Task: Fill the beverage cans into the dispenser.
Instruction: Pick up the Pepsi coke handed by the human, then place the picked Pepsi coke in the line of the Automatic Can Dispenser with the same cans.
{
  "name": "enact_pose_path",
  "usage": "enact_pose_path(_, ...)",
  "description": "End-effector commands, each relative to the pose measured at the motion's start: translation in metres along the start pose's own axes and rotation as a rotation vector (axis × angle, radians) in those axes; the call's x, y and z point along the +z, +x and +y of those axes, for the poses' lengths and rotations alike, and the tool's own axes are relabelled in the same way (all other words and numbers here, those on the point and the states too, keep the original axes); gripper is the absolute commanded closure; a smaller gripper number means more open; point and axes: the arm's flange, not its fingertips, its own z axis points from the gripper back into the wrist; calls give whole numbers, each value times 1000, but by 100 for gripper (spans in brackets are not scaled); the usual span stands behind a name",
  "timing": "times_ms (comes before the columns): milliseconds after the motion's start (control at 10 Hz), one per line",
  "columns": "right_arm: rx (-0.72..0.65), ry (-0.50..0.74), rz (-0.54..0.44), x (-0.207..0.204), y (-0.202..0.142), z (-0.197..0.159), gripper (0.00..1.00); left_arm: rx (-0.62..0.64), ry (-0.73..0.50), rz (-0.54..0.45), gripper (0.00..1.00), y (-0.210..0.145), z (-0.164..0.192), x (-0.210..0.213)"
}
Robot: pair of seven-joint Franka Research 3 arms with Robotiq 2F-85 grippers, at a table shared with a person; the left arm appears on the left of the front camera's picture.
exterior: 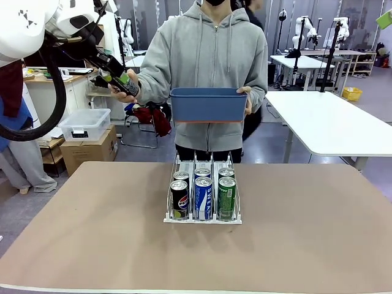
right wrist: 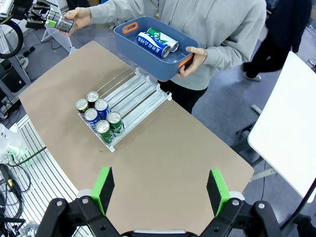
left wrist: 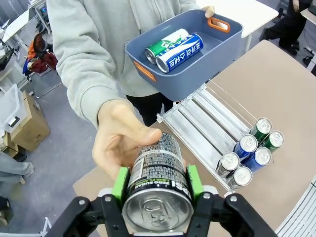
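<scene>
- A person in a grey hoodie is seen standing at the far side of a brown worktop [exterior: 92, 239].
- The left end effector [left wrist: 157, 183] is raised high at the left of the front view, past the worktop's far left corner. Its green pads are clamped on opposite sides of a black can [left wrist: 159, 170].
- The far part of the black can is also cupped by one hand [left wrist: 118, 140] of the person, so it is held from both ends at once.
- A blue bin [exterior: 208, 107] is held at waist height by the person's other hand [exterior: 246, 98], behind the dispenser in the front view.
- Two cans are laid side by side in the bin: a green-and-white can [left wrist: 165, 42] and a blue-and-white can [left wrist: 182, 52].
- The dispenser [exterior: 202, 219] is set at the middle of the worktop, with its three lanes running from the person toward the robot.
- Six cans are stood upright in the dispenser, two in each lane, all at the end nearest the robot.
- In the front row, a Pepsi can [exterior: 179, 199] is at the left, a Pocari can [exterior: 203, 197] in the middle and a green can [exterior: 226, 197] at the right.
- The right end effector [right wrist: 160, 190] is spread wide with nothing between its pads, high above the worktop.
</scene>
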Motion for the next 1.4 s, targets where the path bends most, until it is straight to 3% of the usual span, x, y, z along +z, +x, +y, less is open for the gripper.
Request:
enact_pose_path(0, -1, 7, 2, 0, -1, 0, 0, -10, -1, 2, 100, 0, 0, 0)
enact_pose_path(1300, -1, 7, 2, 0, -1, 0, 0, -10, -1, 2, 100, 0, 0, 0)
